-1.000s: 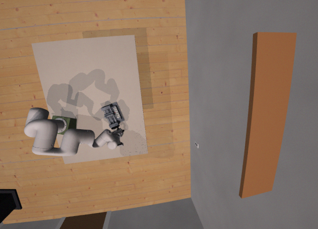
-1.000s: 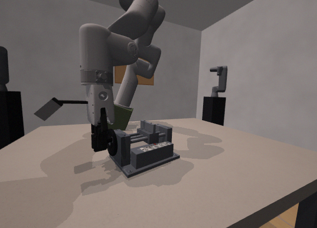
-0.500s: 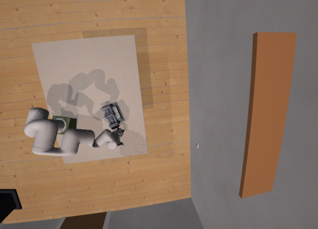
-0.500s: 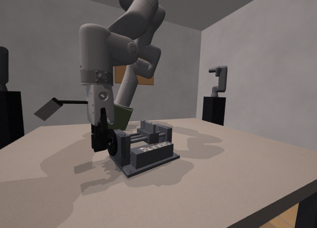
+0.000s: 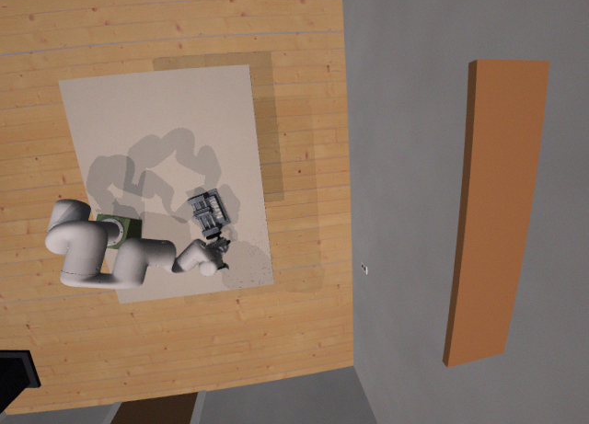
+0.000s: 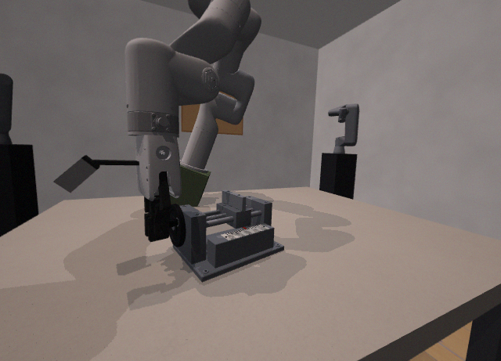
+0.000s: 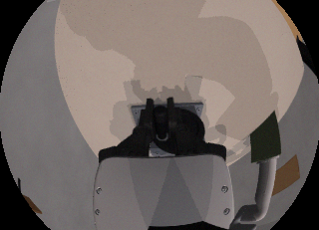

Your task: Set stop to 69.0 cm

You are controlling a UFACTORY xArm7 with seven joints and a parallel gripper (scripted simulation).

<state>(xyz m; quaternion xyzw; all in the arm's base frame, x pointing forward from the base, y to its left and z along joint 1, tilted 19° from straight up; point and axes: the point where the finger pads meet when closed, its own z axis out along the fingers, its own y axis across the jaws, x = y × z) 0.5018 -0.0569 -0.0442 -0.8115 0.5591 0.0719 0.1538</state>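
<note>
A dark grey stop fixture [image 6: 228, 233] sits on the beige table, also seen from above [image 5: 209, 212]. It has a base plate, two guide rods, a sliding stop block [image 6: 236, 207] and a scale strip [image 6: 243, 232] with a small red mark. A black handwheel [image 6: 177, 226] is at its left end. My gripper [image 6: 161, 223] reaches down from above and is shut on the handwheel. In the wrist view the fingers close over the wheel, with the fixture's plate just beyond. The scale's figures are too small to read.
The arm's green base [image 6: 194, 185] stands on the table behind the fixture. A flat grey paddle on a rod sticks out to the left. A black pedestal with a grey device [image 6: 340, 169] stands off the table at right.
</note>
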